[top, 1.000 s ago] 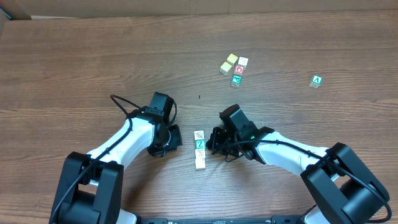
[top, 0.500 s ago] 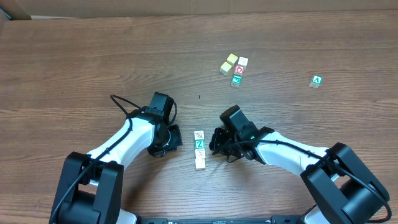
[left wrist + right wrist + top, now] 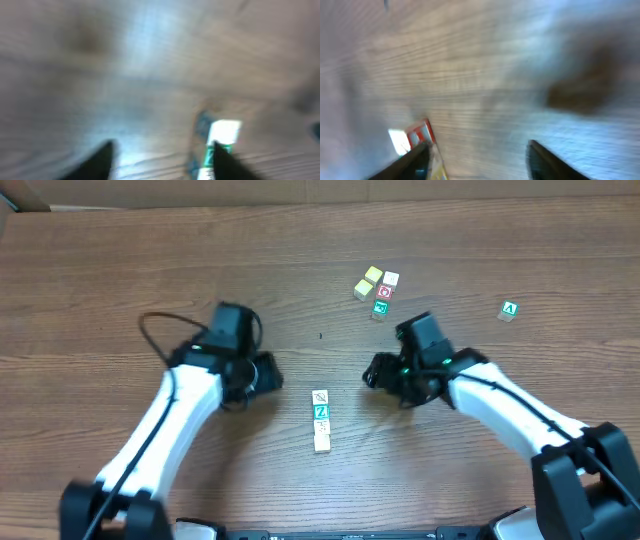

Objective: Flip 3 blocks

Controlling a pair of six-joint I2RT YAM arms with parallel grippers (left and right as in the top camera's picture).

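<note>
A short row of blocks lies in the middle of the table: a slash-marked block [image 3: 320, 396] at the far end, a green-print block [image 3: 321, 412] in front of it, and a tan block [image 3: 322, 443] nearest. My left gripper [image 3: 262, 375] hangs open to the left of the row, apart from it. My right gripper [image 3: 378, 371] hangs open to the right, also apart. The left wrist view is blurred, with dark fingers [image 3: 100, 161] spread and a white and green block [image 3: 222, 137] by the right finger. In the blurred right wrist view a red-edged block [image 3: 420, 132] shows above the left finger [image 3: 415, 161].
At the back right sits a cluster of cubes: two yellow-topped cubes [image 3: 367, 281], a white one [image 3: 390, 279], a red-print one [image 3: 385, 291] and a green-print one [image 3: 380, 308]. A lone green "A" cube [image 3: 509, 309] lies far right.
Both arms have drawn back and outward from the row of blocks, and both grippers have gone from shut to open. The blocks lie where they were.
</note>
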